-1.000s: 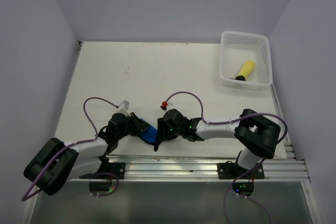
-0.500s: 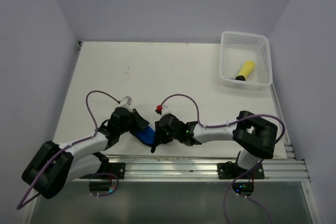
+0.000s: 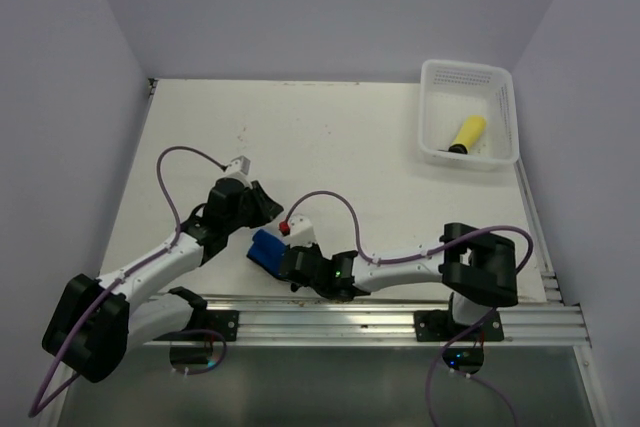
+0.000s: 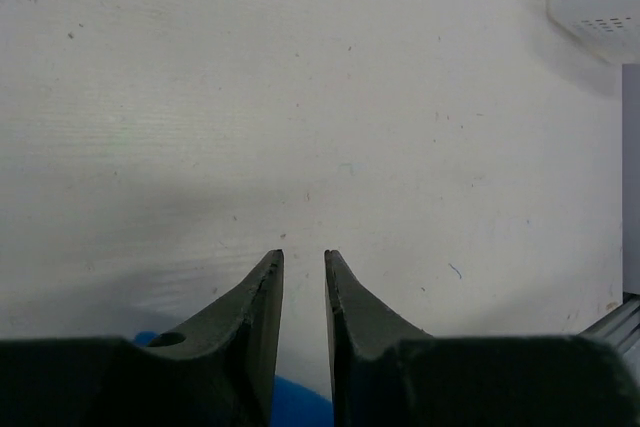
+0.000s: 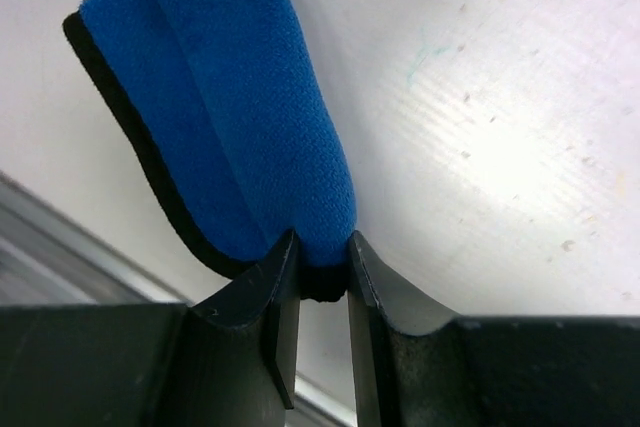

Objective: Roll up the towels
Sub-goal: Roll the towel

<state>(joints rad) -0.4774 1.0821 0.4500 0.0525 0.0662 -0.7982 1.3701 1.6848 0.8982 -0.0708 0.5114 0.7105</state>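
blue towel [image 5: 250,97] | right hand [image 5: 318,252] pinches end | yellow towel [image 3: 467,133] in basket [image 3: 425,112]

There were no words, numbers, labels or signs to read in any of the views.
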